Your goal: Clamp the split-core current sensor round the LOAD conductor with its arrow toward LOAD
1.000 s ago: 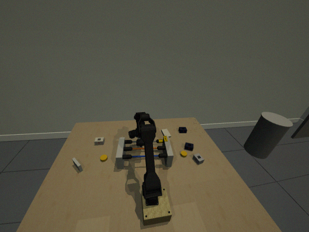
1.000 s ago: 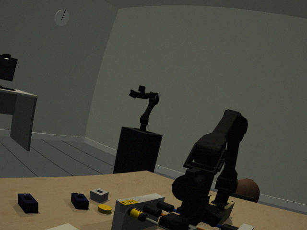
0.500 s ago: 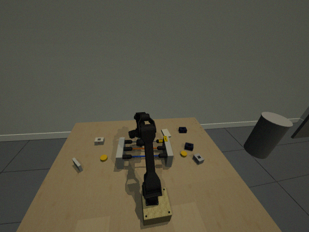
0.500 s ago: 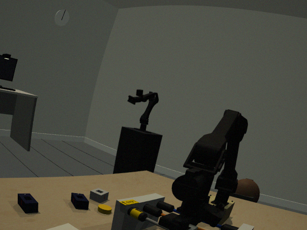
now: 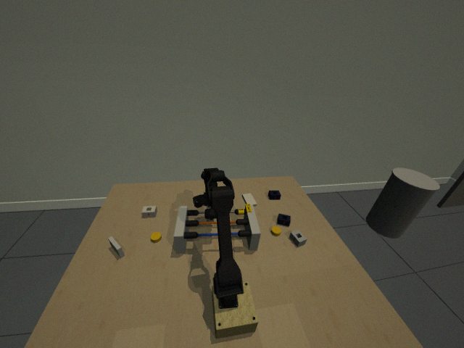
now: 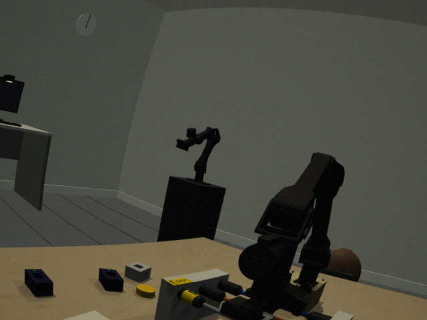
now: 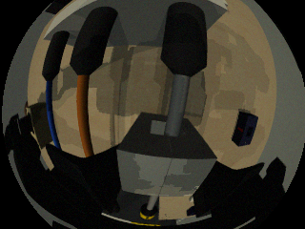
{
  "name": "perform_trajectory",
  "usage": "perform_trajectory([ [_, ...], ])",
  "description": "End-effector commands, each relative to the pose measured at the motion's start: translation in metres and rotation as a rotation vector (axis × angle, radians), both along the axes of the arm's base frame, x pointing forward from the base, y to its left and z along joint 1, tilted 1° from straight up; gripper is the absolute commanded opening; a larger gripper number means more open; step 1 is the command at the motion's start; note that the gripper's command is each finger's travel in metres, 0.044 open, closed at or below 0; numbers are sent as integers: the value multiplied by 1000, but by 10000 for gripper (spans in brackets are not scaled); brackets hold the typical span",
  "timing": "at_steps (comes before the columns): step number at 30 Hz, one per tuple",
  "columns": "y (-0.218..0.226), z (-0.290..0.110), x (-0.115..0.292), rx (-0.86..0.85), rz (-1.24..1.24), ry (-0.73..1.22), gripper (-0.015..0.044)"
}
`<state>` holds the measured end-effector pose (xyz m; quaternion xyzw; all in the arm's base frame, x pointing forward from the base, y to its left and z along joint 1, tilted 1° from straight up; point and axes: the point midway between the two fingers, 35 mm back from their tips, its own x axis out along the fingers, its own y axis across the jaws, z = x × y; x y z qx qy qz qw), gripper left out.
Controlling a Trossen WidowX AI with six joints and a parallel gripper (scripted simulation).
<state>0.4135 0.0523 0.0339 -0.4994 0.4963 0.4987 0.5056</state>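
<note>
The grey sensor (image 7: 167, 174) fills the space between my fingers in the wrist view, with the grey conductor (image 7: 177, 102) (image 6: 211, 307) running into it. A thin seam runs down its near face and its two halves look together there. Its arrow and latch cannot be made out. My gripper (image 7: 161, 145) is shut on the sensor, one dark finger on each side. The yellow LOAD tag (image 5: 248, 208) (image 6: 179, 281) is on top of the right-hand block, beside the conductor's yellow-banded end (image 5: 241, 211) (image 6: 190, 297) (image 7: 148, 215). The arm hides the sensor in the top view.
The orange conductor (image 5: 206, 222) (image 7: 83, 114) and blue conductor (image 5: 209, 234) (image 7: 50, 110) run alongside, between two grey blocks (image 5: 180, 228) (image 5: 252, 230). Around them are navy sensors (image 5: 274, 194) (image 5: 283, 220), a grey one (image 5: 299, 238), a white one (image 5: 148, 211) and yellow discs (image 5: 156, 236) (image 5: 276, 230).
</note>
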Motion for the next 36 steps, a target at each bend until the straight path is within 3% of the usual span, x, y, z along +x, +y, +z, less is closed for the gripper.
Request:
perform_trajectory([
  [1,0,1,3,1,0,-8,0],
  [23,0,-4,4,1,0,-6,0],
  [33,0,-1,3,0,-1,-1,262],
  [36,0,-1,3,0,-1,-1,266],
])
